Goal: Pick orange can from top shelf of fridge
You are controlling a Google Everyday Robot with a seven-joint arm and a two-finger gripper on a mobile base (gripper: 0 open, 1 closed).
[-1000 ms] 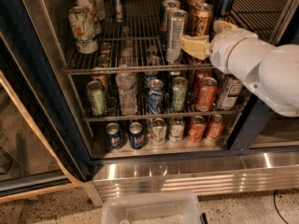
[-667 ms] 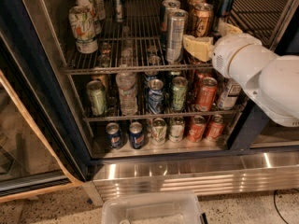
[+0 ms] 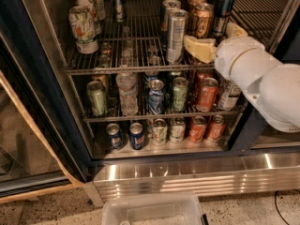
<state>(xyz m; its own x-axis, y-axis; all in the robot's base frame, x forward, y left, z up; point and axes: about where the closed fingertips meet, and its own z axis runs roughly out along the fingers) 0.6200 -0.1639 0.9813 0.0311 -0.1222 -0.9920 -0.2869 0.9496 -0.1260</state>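
Sitting toward the front right of the top shelf [image 3: 145, 13] of the fridge [image 3: 197, 175], the orange can [image 3: 201, 18] is a tall slim coppery thing with a silver lid and a dark emblem, just beside a plain silver can [image 3: 176, 34]. The gripper [image 3: 211, 37] is up at the shelf's front rail with its cream fingers [image 3: 199, 48] spread apart. One finger overlaps the can's base, can't tell if it's touching, and nothing's gripped.

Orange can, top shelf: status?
Tool open, at the orange can's base, fingers apart. Can upright on top shelf, not gripped yet. Tall silver can crowds it on the view's left.
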